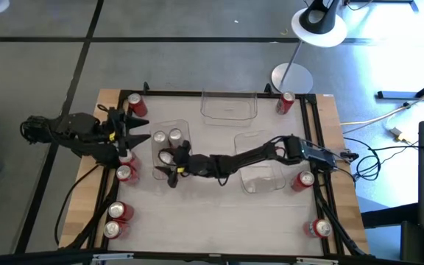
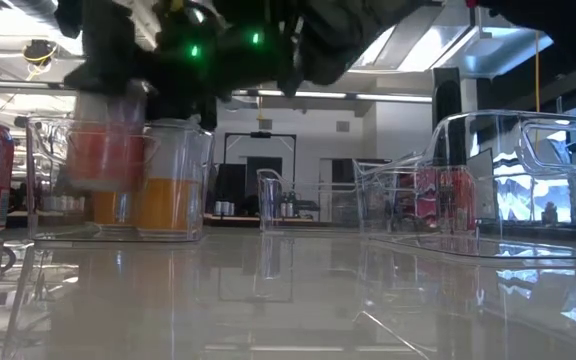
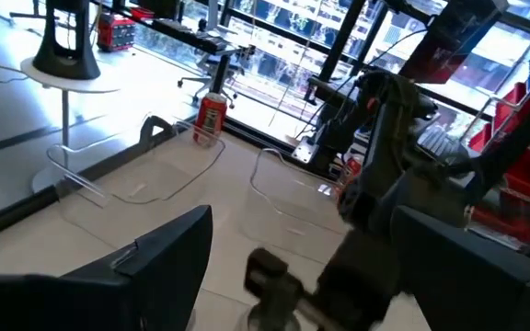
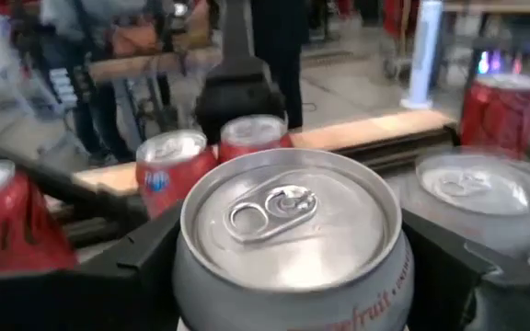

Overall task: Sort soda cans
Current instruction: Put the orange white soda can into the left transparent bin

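My right gripper [image 1: 168, 157] reaches from the table's right into the left clear bin [image 1: 185, 126] and is shut on a silver soda can [image 4: 293, 230]. Two more silver cans [image 1: 167, 136] stand in that bin, also seen in the low view [image 2: 143, 185]. Red cans stand on the table around the edges: far left [image 1: 136, 104], two at left [image 1: 126, 174], two at near left [image 1: 115, 219], far right [image 1: 285, 101], right [image 1: 304, 179] and near right [image 1: 319, 228]. My left gripper [image 1: 138, 140] is open beside the bin's left wall, touching nothing. My right gripper pinches the silver can between its two fingers, one finger [image 4: 141, 271] on each side of the can's body just under the top rim [image 4: 201, 267]. The fingers slant down from the table's right. The can stands upright; whether its base rests on the bin floor is hidden.
Two more clear bins lie on the table, one at the far middle [image 1: 229, 108] and one right of centre [image 1: 262, 177] under my right arm. A lamp base [image 1: 291, 77] stands beyond the far edge. Open table lies near the middle front.
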